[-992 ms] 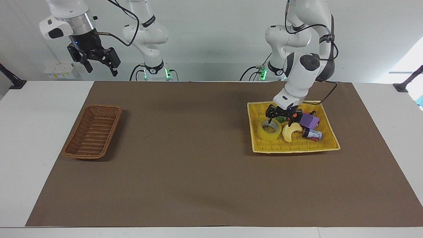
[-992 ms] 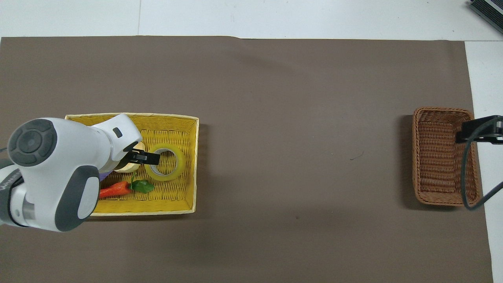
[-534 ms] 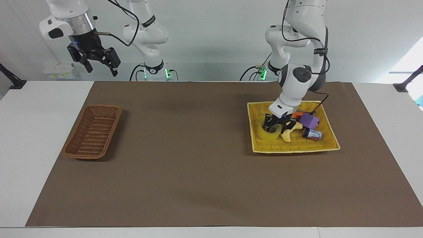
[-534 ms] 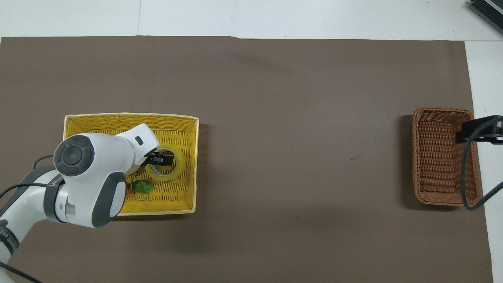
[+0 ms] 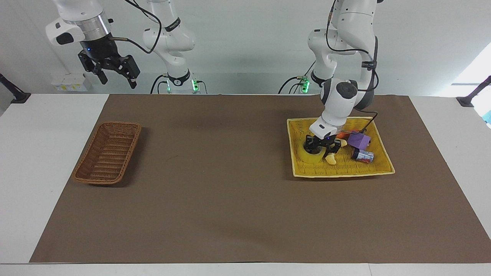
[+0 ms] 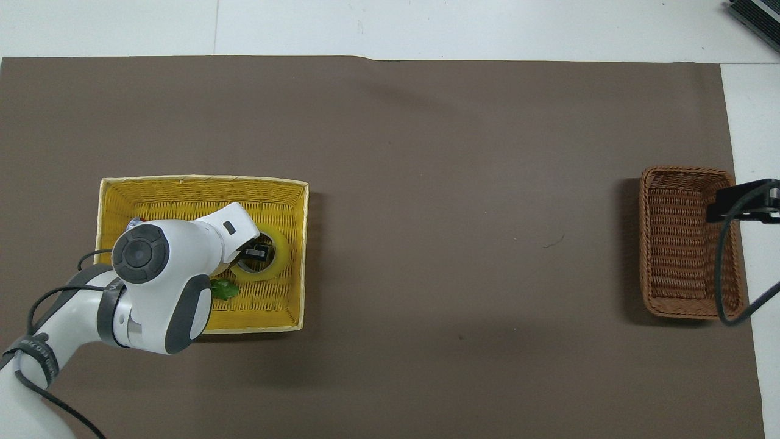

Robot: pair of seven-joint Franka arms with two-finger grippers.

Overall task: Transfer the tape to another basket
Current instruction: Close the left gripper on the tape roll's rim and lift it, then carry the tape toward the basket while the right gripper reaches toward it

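tape (image 5: 313,155): lies flat in the yellow basket (image 5: 378,169), at the edge toward the table's middle, core hole facing up, which suits a finger dropping into the ring.
left gripper (image 5: 321,147): down in the yellow basket on the tape, jaws drawn narrow; one finger seems to sit inside the core with the other outside the wall. whether the pinch has bitten i cannot tell.
why that grip: the roll looks too broad to span whole, so i guess it takes one wall of the ring.
neighbours: a pale banana toy (image 5: 331,158) touches the tape beside the gripper; a purple block (image 5: 359,140) and a small can (image 5: 362,155) lie toward the left arm's end, a green leaf (image 6: 224,290) peeks out under the arm. crowded, so a lift could nudge the banana.
brown basket (image 5: 108,152): nothing in it, well apart at the right arm's end of the table; the tape's destination.
right gripper (image 5: 114,73): waits high over that end, fingers spread wide, holding nothing.
stage: the grasp, i'd say; lift and carry not yet done.
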